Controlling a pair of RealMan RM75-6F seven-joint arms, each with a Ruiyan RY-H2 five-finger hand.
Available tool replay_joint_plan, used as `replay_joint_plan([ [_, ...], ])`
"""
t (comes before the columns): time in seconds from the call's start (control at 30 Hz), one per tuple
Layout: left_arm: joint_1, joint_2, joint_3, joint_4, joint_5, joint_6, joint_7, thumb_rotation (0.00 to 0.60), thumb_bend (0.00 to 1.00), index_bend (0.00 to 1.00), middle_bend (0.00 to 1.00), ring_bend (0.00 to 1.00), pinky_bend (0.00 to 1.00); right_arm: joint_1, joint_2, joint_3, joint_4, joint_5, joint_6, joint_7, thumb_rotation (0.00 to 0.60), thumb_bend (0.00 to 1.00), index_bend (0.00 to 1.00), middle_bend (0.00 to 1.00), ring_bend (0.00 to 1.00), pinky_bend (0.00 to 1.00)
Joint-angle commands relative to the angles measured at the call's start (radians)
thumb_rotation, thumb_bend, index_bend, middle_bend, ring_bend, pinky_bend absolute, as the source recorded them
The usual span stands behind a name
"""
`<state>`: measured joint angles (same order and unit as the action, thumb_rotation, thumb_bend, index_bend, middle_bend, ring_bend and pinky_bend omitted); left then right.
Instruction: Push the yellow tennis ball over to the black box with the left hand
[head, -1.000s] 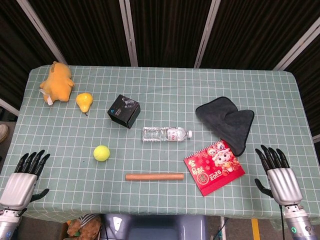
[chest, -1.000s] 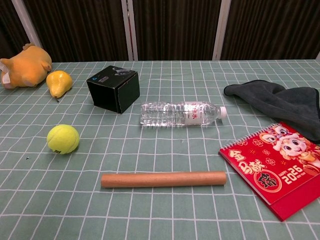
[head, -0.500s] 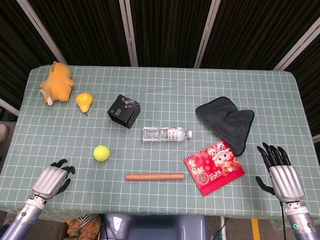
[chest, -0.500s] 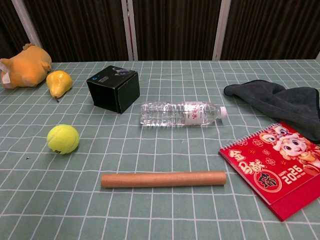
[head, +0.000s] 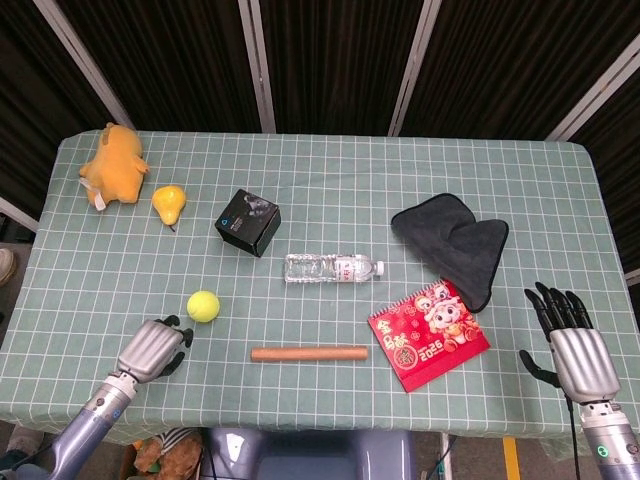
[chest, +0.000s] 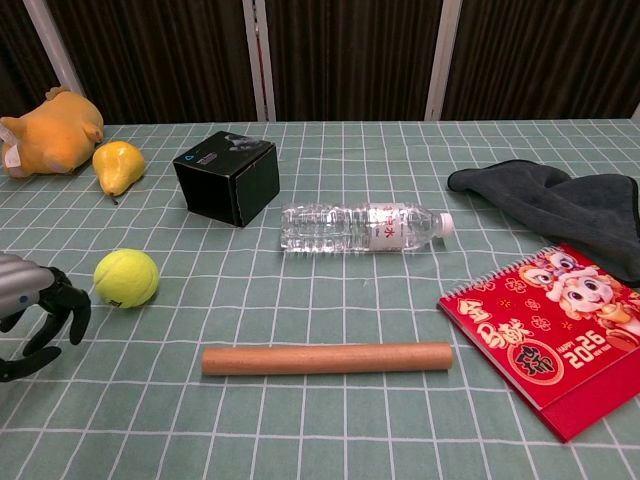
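The yellow tennis ball (head: 203, 306) (chest: 126, 277) lies on the green checked cloth, left of centre. Further back and a little to the right stands the black box (head: 248, 222) (chest: 227, 177), turned at an angle. My left hand (head: 155, 348) (chest: 35, 310) hovers low just in front and to the left of the ball, a small gap short of it. Its fingers are bent downward, the thumb is held apart, and it holds nothing. My right hand (head: 575, 345) is at the table's near right edge, fingers spread, empty; the chest view does not show it.
A wooden rod (head: 309, 353) lies right of the left hand near the front edge. A water bottle (head: 333, 267) lies right of the box. A red calendar (head: 428, 335) and grey cloth (head: 455, 240) are on the right. A pear (head: 168, 203) and orange plush (head: 113, 165) are at the back left.
My left hand has come in from the near left corner toward the ball, and its fingers have bent from spread. The right hand has drifted slightly outward. The ball has not moved.
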<state>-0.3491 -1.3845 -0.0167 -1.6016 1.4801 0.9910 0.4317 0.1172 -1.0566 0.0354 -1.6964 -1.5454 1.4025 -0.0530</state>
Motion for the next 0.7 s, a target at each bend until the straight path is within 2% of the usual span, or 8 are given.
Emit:
replay_joint_plan([
  [0.03, -0.021, -0.011, -0.008, -0.003, -0.026, -0.026, 0.015, 0.6, 0.42, 0.45, 0.64, 0.28, 0.56, -0.001, 0.003, 0.001, 0.001, 0.002, 0.002, 0.005, 0.6, 0.36, 0.0, 0.0, 0.0, 0.0],
  [0.23, -0.05, -0.028, -0.019, 0.002, -0.062, -0.054, 0.036, 0.6, 0.42, 0.45, 0.63, 0.28, 0.54, -0.002, 0.007, 0.003, 0.003, 0.007, 0.006, 0.017, 0.6, 0.36, 0.0, 0.0, 0.0, 0.0],
  [0.43, -0.07, -0.049, -0.028, 0.014, -0.085, -0.061, 0.053, 0.6, 0.41, 0.43, 0.6, 0.28, 0.43, -0.001, 0.01, 0.006, 0.008, 0.011, 0.006, 0.03, 0.6, 0.36, 0.0, 0.0, 0.0, 0.0],
  [0.7, -0.098, -0.075, -0.04, 0.031, -0.092, -0.058, 0.055, 0.6, 0.4, 0.37, 0.56, 0.26, 0.37, -0.002, 0.018, 0.005, 0.008, 0.01, 0.01, 0.045, 0.6, 0.36, 0.0, 0.0, 0.0, 0.0],
])
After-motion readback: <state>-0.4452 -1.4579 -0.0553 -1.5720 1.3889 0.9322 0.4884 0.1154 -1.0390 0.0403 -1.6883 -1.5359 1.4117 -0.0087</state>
